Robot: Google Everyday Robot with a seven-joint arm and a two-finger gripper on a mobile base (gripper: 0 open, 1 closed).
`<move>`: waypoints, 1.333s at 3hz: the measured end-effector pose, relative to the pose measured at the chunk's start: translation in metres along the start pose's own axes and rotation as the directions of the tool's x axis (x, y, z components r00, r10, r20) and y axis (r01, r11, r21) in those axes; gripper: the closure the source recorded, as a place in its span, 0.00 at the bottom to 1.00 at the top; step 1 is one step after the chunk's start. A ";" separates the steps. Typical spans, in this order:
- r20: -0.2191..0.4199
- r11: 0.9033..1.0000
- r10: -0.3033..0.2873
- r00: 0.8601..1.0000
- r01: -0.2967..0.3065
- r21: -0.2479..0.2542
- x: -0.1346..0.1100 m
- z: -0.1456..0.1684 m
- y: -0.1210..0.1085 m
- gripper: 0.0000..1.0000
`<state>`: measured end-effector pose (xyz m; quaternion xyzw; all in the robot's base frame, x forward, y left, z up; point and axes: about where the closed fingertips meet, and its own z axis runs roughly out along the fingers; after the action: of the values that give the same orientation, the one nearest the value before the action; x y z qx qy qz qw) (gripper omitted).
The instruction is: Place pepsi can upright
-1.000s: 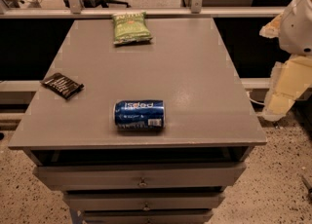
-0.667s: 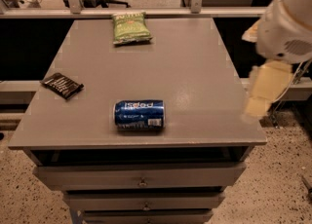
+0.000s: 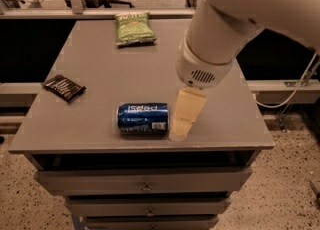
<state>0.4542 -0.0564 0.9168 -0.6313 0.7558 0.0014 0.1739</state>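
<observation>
The pepsi can [image 3: 143,119] is blue with white lettering and a white barcode patch. It lies on its side near the front edge of the grey table [image 3: 105,74]. My gripper [image 3: 183,124] is a cream-coloured piece hanging from the big white arm [image 3: 215,49]. It points down at the table just right of the can's right end, close to it. I cannot tell whether it touches the can.
A green snack bag [image 3: 135,28] lies at the back of the table. A flat black packet [image 3: 64,88] lies at the left edge. Drawers [image 3: 145,184] sit below the tabletop. A railing and an office chair stand behind the table.
The arm has swung in from the right edge of the view over the table, and the gripper has come down beside the can's right end. The can has not moved.
</observation>
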 end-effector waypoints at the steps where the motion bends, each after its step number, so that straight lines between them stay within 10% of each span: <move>1: 0.023 1.000 -0.017 1.000 0.017 -0.014 -0.024 0.032 0.002 0.00; 4: 0.004 0.995 0.014 1.000 -0.014 -0.102 -0.069 0.089 0.009 0.00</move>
<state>0.4787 0.0307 0.8495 -0.6340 0.7587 0.0427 0.1434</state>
